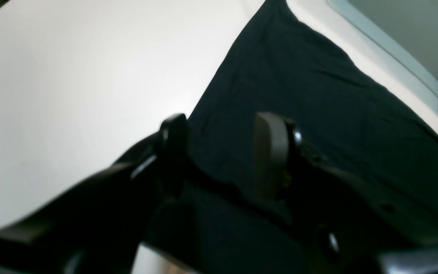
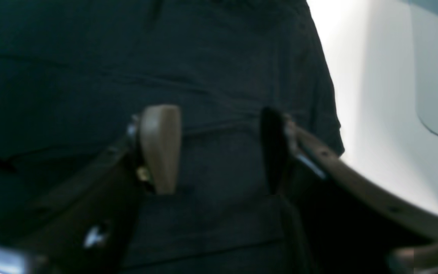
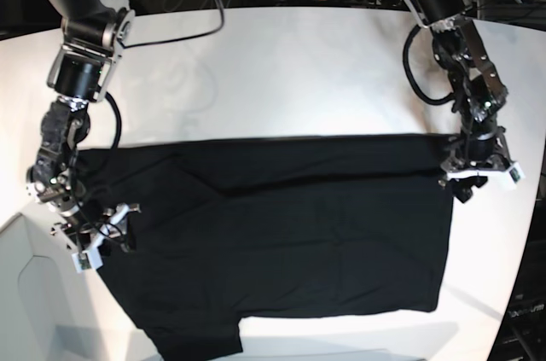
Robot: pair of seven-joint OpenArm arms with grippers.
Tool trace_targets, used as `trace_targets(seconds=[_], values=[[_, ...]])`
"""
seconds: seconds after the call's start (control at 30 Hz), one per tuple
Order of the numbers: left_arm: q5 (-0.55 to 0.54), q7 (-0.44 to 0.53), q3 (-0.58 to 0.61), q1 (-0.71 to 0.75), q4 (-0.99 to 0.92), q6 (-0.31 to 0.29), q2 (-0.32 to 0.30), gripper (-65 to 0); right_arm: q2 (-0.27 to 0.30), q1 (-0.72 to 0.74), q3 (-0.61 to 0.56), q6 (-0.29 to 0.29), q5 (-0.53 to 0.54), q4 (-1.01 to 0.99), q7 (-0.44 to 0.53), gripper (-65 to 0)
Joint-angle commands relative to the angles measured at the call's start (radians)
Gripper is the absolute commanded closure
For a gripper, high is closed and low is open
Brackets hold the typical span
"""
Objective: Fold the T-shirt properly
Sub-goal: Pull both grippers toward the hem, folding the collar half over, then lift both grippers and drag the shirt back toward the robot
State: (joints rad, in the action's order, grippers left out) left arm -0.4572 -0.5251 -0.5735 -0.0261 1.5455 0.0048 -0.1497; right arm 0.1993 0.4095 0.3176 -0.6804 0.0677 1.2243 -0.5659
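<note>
White counter (image 3: 281, 71) gives you bare room along the far half and a thin strip past the hem. Your black T-shirt (image 3: 281, 233) lies spread across the near half — matte, soft cloth with shallow creases, one straight folded edge running along its far side. Your left gripper (image 3: 474, 175) sits at the fold's end, jaws parted and empty; your right gripper (image 3: 94, 237) hovers over a sleeve, jaws wide — holding nothing.

A white table (image 3: 281, 79) carries the black T-shirt (image 3: 281, 233), spread flat across its near half; the folded far edge runs left to right; bare white surface lies beyond; one sleeve reaches the near-left edge
</note>
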Motion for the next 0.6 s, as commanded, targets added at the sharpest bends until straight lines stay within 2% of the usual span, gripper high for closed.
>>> trace_targets(seconds=[0.0,0.1,0.3,0.57], values=[[-0.005,0.023,-0.009,-0.016,0.029,-0.001,-0.014,-27.9,0.013,0.029,0.002,0.003,0.016,0.016,0.027,-38.7],[-0.005,0.012,-0.052,-0.002,0.054,-0.001,-0.008,-27.9,0.015,0.021,0.004,0.003,0.016,0.019,0.025,-41.5],[-0.005,0.020,-0.073,0.073,-0.004,-0.007,-0.012,-28.0,0.013,-0.024,0.004,0.003,0.017,0.051,0.025,-41.8],[-0.005,0.021,-0.066,0.082,-0.112,-0.009,-0.011,-28.0,0.007,-0.126,0.005,0.003,0.024,0.150,0.025,-41.6]])
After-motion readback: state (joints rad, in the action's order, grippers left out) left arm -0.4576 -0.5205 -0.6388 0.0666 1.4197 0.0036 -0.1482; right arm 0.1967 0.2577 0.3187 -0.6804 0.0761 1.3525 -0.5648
